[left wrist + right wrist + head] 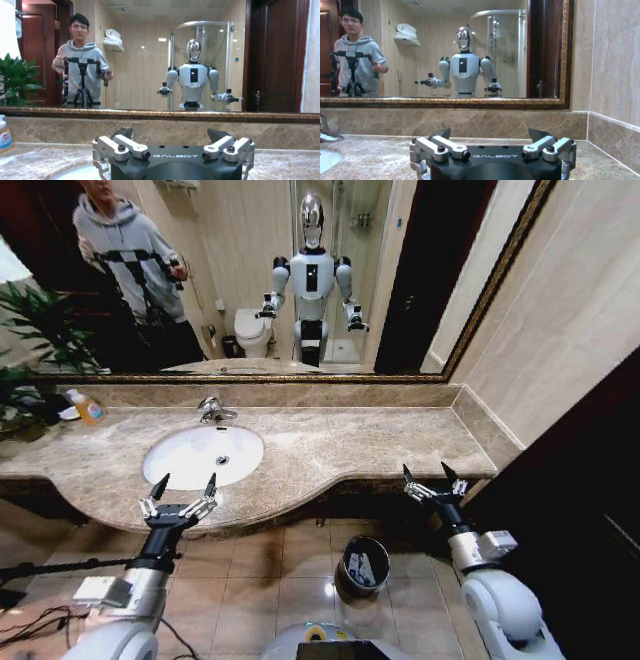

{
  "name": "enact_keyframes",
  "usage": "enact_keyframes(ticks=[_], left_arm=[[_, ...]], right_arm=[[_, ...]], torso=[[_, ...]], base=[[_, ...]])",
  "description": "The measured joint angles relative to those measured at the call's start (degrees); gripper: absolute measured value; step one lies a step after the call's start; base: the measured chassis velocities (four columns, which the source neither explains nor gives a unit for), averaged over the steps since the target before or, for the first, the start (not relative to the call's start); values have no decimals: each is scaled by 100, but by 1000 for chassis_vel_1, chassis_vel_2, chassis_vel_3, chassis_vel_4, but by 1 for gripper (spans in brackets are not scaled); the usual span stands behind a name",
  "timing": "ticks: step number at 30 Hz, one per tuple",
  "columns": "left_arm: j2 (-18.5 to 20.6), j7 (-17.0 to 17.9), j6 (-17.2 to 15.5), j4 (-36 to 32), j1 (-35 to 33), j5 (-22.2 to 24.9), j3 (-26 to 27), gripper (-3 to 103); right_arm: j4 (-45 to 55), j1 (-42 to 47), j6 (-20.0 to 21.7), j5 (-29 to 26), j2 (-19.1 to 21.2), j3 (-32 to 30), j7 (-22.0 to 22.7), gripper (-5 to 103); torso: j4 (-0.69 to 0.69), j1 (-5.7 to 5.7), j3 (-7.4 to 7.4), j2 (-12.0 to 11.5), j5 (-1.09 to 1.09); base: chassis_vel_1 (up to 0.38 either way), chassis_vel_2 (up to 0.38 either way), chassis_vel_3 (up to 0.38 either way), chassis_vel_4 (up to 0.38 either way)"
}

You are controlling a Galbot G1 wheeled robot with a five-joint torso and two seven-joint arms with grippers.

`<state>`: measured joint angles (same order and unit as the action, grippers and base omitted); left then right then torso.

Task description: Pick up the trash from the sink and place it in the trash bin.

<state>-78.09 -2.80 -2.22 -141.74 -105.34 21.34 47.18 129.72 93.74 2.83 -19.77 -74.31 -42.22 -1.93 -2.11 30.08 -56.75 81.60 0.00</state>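
Observation:
The white oval sink (190, 462) sits in the beige marble countertop (350, 442); its basin looks bare apart from the drain. On the floor tiles below the counter stands the dark round trash bin (364, 566), with pale trash (362, 572) lying inside. My left gripper (185, 483) hovers open at the counter's front edge, just before the sink, nothing between its fingers. My right gripper (432, 473) is open too, at the counter's right front corner. The left wrist view shows the left gripper (170, 132) spread wide over the sink rim (75, 173). The right gripper (490, 133) points at the backsplash.
A chrome faucet (212, 410) stands behind the basin. An orange bottle (88, 408) and a potted plant (35, 330) occupy the counter's left end. A large mirror (300, 280) spans the wall; a tiled side wall bounds the right.

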Motion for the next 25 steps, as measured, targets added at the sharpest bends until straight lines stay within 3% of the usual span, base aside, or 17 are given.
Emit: enact_keyframes(ticks=[25], left_arm=[[0, 0, 0, 0, 0, 0, 0, 100]], right_arm=[[12, 5, 10, 4, -5, 7, 2, 100]], torso=[[0, 0, 0, 0, 0]], base=[[0, 0, 0, 0]])
